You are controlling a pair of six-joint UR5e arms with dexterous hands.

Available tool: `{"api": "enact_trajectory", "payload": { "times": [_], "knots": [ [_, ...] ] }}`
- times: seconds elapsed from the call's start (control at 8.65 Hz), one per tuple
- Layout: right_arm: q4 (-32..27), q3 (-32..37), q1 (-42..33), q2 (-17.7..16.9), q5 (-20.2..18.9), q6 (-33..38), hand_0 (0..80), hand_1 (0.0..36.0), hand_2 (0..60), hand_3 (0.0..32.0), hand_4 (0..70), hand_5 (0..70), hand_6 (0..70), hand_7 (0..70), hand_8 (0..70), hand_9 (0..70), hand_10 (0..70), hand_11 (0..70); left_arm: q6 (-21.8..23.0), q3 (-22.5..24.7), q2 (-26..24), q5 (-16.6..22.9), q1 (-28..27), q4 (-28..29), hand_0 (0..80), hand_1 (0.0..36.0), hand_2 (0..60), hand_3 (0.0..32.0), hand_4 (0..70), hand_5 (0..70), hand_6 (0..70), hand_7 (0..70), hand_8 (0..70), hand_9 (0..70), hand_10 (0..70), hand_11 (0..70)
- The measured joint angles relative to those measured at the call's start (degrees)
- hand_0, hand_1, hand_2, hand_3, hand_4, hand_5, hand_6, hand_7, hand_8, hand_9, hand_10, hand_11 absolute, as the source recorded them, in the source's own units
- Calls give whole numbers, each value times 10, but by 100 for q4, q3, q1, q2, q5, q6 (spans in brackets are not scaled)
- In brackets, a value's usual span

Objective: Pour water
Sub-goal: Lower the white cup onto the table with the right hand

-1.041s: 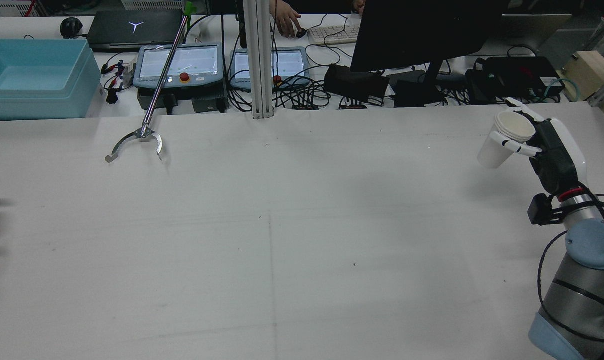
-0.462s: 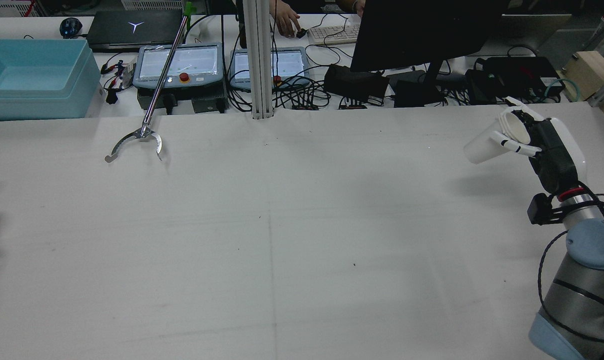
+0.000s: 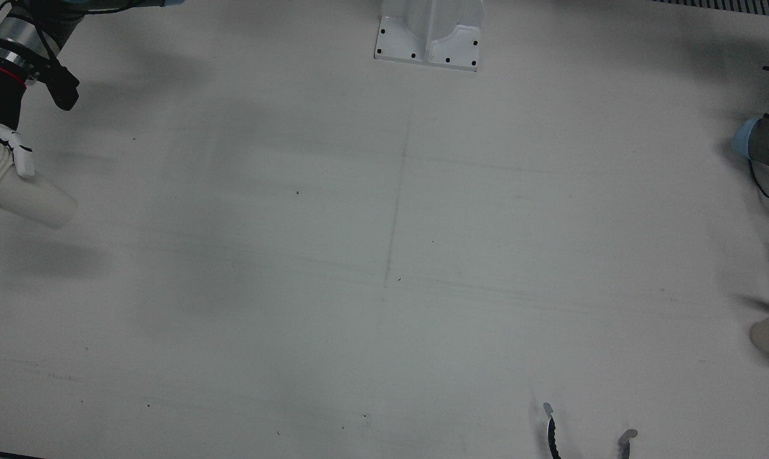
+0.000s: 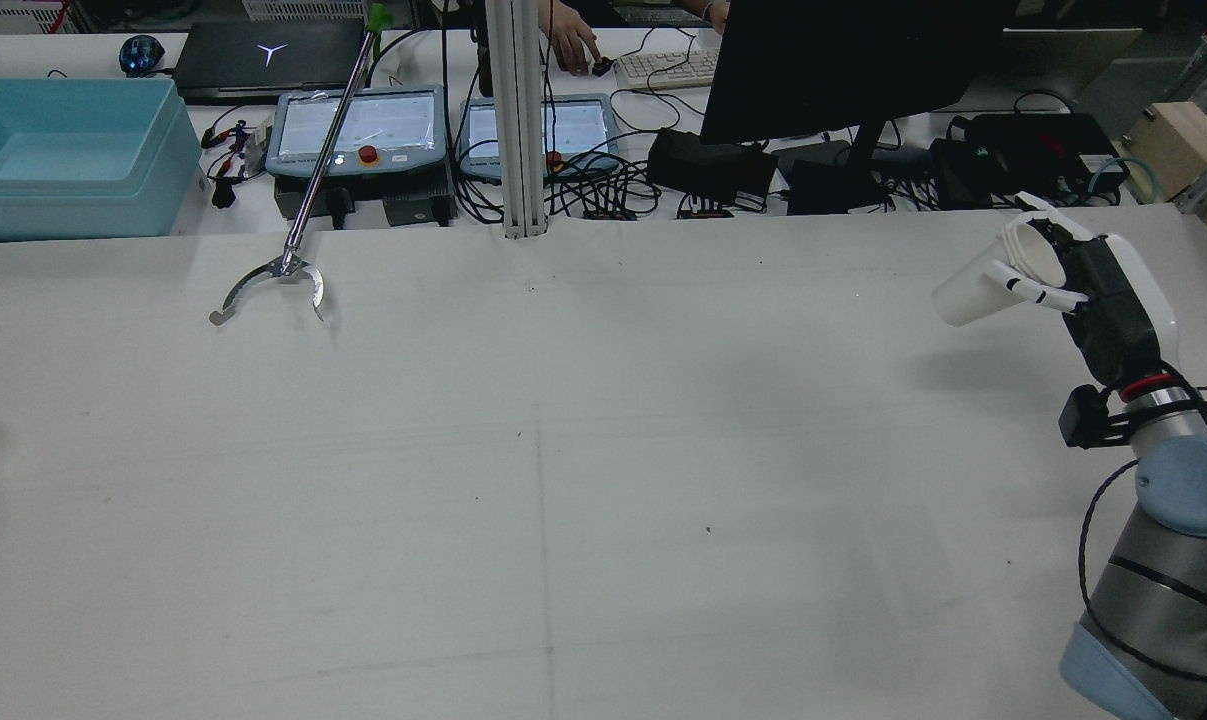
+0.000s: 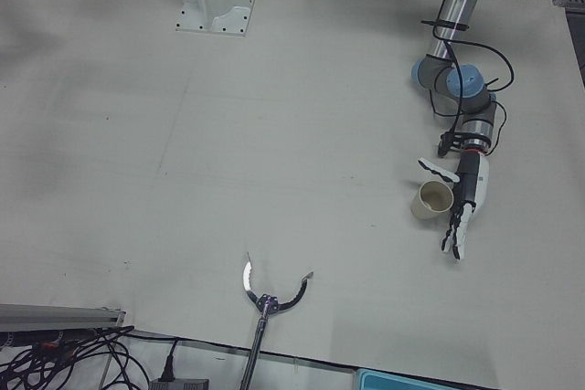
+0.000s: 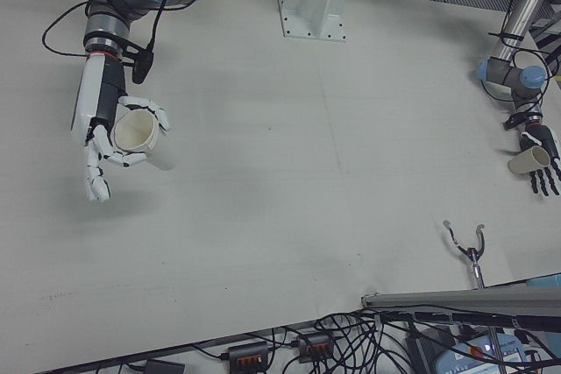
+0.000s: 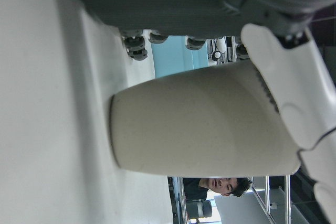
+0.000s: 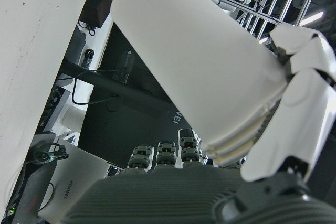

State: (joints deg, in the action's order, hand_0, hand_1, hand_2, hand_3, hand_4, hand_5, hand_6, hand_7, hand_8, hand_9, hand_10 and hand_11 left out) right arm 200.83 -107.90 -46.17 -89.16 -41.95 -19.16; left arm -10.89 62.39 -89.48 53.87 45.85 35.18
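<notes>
— What has changed since a second ago?

— In the rear view the white cup (image 4: pixel 985 283), at the right edge of the frame, has tipped from near upright to lying over, base pointing left, and the right hand (image 4: pixel 1103 295) has barely shifted.

— Which step is this?

— The tilt, I judge, though far from the tan cup (image 5: pixel 433 199) at right of the left-front view.

— The fingers?

— The right hand clasps its cup near the rim; the left hand (image 5: pixel 464 203) is beside the tan one, thumb clear of its wall, fingers splayed. Carrying across comes next.
</notes>
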Motion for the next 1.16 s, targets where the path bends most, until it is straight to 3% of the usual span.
{"api": "enact_trajectory", "payload": {
  "times": [0.46,0.69,1.16],
  "knots": [
    [-11,297,-152,-44,-8,9,417,121,307,0,261,481,83,172,60,119,67,102,56,-15,198,4,84,-117,489,60,0,0,160,0,0,4,0,0,4,21],
    [-20,849,59,261,4,88,424,128,306,0,246,469,72,147,46,98,59,92,66,9,278,6,198,-86,493,66,0,0,161,0,0,6,0,0,6,24],
    [-21,1347,443,390,13,253,459,169,364,0,255,527,73,145,24,59,31,54,102,203,527,10,243,-72,497,71,0,0,163,0,0,10,0,0,9,29]
  ]
}}
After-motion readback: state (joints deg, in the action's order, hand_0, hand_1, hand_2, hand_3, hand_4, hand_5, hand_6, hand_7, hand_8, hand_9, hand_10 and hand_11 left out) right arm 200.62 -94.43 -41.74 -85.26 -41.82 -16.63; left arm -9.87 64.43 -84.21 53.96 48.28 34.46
